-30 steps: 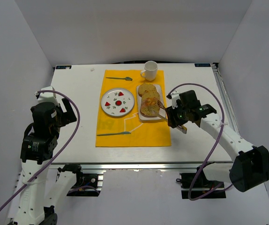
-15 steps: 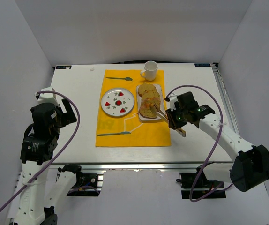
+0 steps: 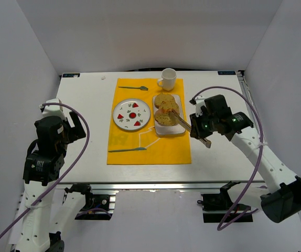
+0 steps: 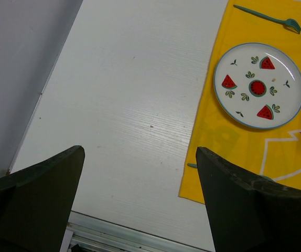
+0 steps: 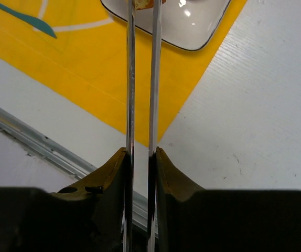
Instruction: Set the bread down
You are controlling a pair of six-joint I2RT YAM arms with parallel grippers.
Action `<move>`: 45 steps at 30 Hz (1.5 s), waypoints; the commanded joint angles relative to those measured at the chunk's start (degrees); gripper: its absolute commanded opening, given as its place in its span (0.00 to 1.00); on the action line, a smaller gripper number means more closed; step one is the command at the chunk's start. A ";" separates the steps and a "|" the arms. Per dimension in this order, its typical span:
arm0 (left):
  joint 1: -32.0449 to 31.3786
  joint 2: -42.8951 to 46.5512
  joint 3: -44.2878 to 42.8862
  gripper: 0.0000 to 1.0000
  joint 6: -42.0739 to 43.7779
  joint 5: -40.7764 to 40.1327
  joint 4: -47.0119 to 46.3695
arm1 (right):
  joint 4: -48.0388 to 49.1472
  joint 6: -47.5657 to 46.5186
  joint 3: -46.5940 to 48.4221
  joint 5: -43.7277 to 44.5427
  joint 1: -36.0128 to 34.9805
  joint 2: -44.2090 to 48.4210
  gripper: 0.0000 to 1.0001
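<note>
Three toasted bread slices lie overlapping on a white rectangular tray (image 3: 178, 129). The near slice of bread (image 3: 162, 118) is golden-brown with a darker crust. My right gripper (image 3: 199, 130) is shut on a pair of metal tongs (image 3: 181, 120). The tongs reach left over the tray to the near slice. In the right wrist view the gripper (image 5: 141, 152) holds the tongs (image 5: 130, 79) nearly closed, and a bit of bread (image 5: 143, 4) shows between their tips at the top edge. My left gripper (image 4: 140, 155) is open and empty over the bare table on the left.
A yellow mat (image 3: 140, 152) holds a watermelon-pattern plate (image 3: 131, 114), a teal fork (image 3: 133, 87), a teal knife (image 3: 127, 150) and the tray. A white cup (image 3: 168, 79) stands behind the tray. The table's front rail shows in the right wrist view (image 5: 30, 139).
My right arm has lifted while the tongs swung further over the tray onto the near slice, which now lies slightly more to the left. The left arm has not moved.
</note>
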State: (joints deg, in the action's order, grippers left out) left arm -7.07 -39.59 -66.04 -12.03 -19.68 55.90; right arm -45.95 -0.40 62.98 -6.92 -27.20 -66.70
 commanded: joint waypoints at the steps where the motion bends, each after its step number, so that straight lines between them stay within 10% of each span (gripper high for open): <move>1: -0.05 0.31 0.30 0.98 -0.01 -0.09 -0.26 | -3.44 3.65 6.96 -2.92 -0.92 0.52 0.00; 21: -0.05 -2.33 -3.74 0.98 -0.18 -1.94 0.26 | 9.30 18.07 29.12 -9.16 -11.12 -34.98 0.00; 32: -0.05 -2.42 -2.17 0.98 -0.27 -2.64 0.18 | 10.71 17.63 28.51 -10.93 -11.38 -39.56 0.00; 45: -0.05 -1.89 -1.20 0.98 -0.98 -2.55 -0.09 | 10.10 17.02 29.04 -8.38 -11.56 -37.72 0.46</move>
State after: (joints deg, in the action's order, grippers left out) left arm -7.07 -42.04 -67.18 -12.56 -21.65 55.70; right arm -37.10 16.95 89.27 -15.53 -38.39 -106.34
